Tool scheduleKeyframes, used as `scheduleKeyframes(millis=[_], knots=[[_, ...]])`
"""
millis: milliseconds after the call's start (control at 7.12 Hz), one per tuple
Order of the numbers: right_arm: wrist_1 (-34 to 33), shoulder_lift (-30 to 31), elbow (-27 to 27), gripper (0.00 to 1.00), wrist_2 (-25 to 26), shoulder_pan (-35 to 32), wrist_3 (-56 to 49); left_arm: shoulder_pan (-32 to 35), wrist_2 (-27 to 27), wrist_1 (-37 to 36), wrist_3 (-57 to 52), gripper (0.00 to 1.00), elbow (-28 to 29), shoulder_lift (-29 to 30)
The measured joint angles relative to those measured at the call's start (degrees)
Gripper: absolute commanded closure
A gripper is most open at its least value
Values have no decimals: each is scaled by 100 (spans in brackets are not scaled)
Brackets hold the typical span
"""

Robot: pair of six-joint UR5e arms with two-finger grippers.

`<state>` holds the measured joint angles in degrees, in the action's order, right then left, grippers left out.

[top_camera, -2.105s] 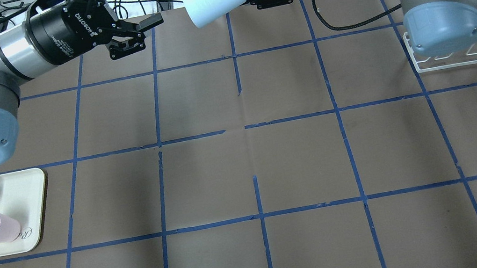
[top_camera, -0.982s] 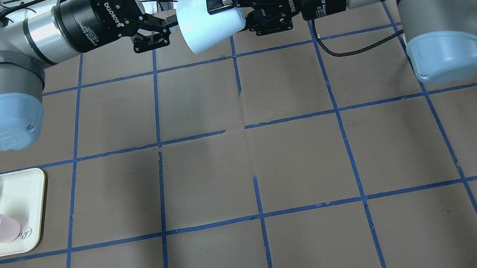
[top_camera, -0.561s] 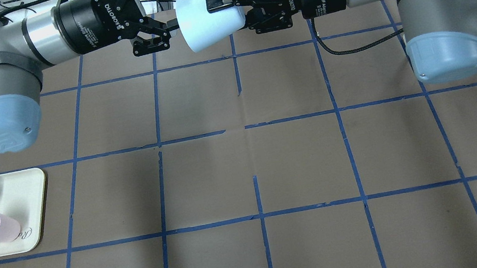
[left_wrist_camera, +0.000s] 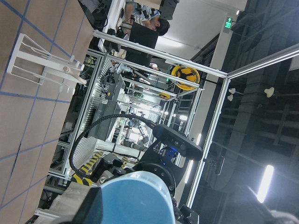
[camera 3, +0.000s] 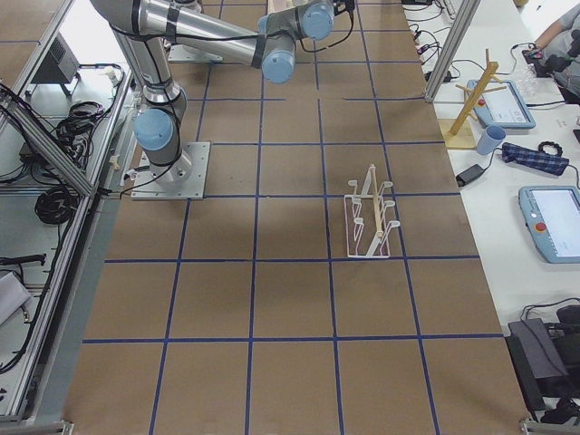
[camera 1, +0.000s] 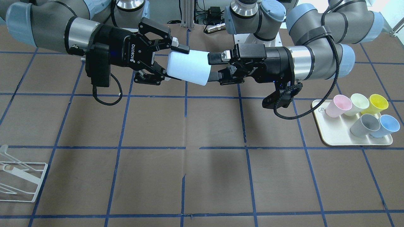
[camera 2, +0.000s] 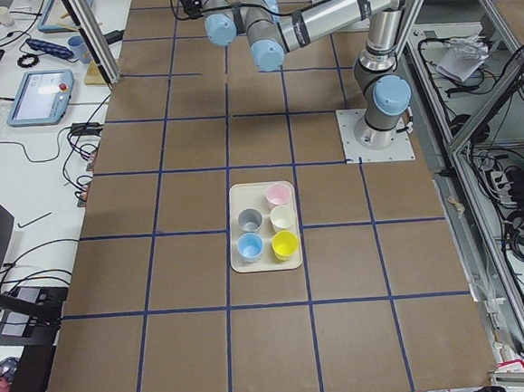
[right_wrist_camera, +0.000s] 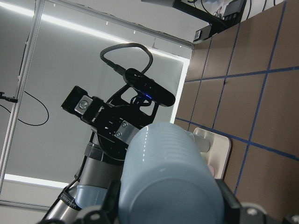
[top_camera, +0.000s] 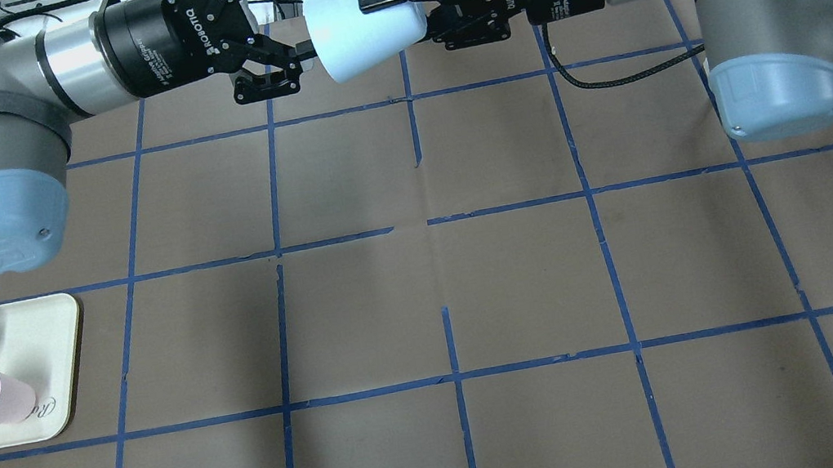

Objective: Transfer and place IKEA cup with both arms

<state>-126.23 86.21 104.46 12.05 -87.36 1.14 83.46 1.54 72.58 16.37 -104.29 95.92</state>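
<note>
The IKEA cup (camera 1: 187,67), a pale sky-blue tumbler, hangs on its side high over the far middle of the table, and also shows in the overhead view (top_camera: 361,27). My right gripper (camera 1: 172,64) is shut on its narrow base end; the cup fills the right wrist view (right_wrist_camera: 163,177). My left gripper (camera 1: 216,67) is open, with its fingertips (camera 1: 214,58) right at the cup's wide rim. I cannot tell whether they touch it. The cup's blue edge shows at the bottom of the left wrist view (left_wrist_camera: 131,200).
A cream tray (camera 1: 334,138) on my left side holds several pastel cups, among them a grey cup (camera 1: 364,124) and a deeper blue cup (camera 1: 385,124). A white wire rack (camera 1: 19,179) stands on my right side. Blue tape grids the brown table.
My left gripper has moved in from a gap away to the cup's rim. My right gripper has carried the cup slightly toward it and toward me.
</note>
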Motion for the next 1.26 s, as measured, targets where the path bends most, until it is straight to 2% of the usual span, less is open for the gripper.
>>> scheduleKeyframes(millis=[140,281,421,561,842,1263], knots=[[-56,1,-1,52,4,0,21,67,5,-16,59,6,2,-12],[-86,1,1,52,9,0,30,124,12,-49,102,22,22,6],[-98,7,13,51,13,0,34,189,19,-70,141,46,42,3],[-104,15,30,51,15,0,35,227,23,-75,159,52,35,-18],[-105,25,51,51,22,0,32,245,24,-77,191,62,12,-57],[-90,27,48,51,20,0,111,242,22,-77,235,62,6,-65]])
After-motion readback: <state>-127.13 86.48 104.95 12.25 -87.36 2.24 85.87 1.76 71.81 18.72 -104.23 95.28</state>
